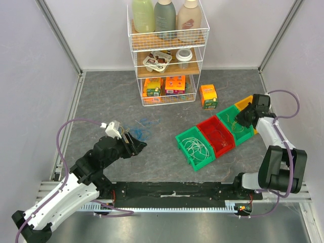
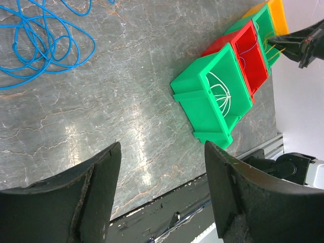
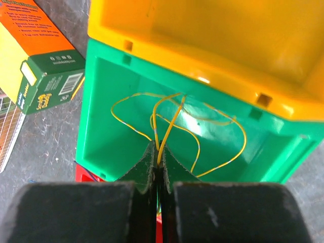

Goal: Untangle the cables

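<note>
Two grippers are mine. My left gripper (image 2: 162, 152) hangs wide open over the table (image 2: 126, 101), holding nothing, and the blue cable (image 2: 40, 45) lies in a messy heap just ahead of it. Farther off to its other side sits a green bin (image 2: 195, 101) with the white cable (image 2: 220, 93) inside. My right gripper (image 3: 158, 161) is pinched tight on the yellow cable (image 3: 172, 119), whose loops sit right in front of its tips, inside the second green bin (image 3: 101, 126). I think I am putting the yellow one away. Next I should let go, pull back gently so nothing snags, then go for the blue heap.
</note>
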Controlling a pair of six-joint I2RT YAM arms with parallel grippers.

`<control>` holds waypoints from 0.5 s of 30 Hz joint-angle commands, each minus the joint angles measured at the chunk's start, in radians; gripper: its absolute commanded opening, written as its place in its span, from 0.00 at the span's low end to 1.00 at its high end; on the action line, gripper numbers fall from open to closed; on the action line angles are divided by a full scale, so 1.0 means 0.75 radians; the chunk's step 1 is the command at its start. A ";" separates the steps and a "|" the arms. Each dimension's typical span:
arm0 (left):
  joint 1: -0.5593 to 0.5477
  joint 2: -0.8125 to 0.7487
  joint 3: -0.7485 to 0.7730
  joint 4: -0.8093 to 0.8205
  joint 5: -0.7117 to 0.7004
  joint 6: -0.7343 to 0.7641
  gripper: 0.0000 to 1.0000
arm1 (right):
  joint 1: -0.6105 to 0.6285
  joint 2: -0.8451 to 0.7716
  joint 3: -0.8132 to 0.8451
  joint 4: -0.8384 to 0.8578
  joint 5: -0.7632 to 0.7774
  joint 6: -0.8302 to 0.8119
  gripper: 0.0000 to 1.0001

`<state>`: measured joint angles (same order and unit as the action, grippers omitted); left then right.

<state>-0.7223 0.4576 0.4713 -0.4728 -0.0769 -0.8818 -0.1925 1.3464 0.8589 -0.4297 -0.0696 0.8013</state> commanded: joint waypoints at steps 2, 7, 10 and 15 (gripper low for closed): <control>-0.004 0.016 0.008 0.023 -0.028 0.016 0.73 | -0.005 0.064 0.084 0.178 -0.095 -0.233 0.00; -0.004 0.028 -0.011 0.043 -0.024 0.006 0.73 | 0.025 0.031 0.029 0.205 -0.071 -0.318 0.12; -0.004 0.052 -0.001 0.052 -0.018 0.004 0.73 | 0.052 0.005 0.000 0.205 -0.061 -0.365 0.33; -0.004 0.051 0.034 0.037 -0.012 0.002 0.73 | 0.079 -0.073 -0.002 0.119 0.035 -0.432 0.58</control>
<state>-0.7223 0.5007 0.4679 -0.4698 -0.0765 -0.8818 -0.1455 1.3594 0.8570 -0.3202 -0.1001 0.5491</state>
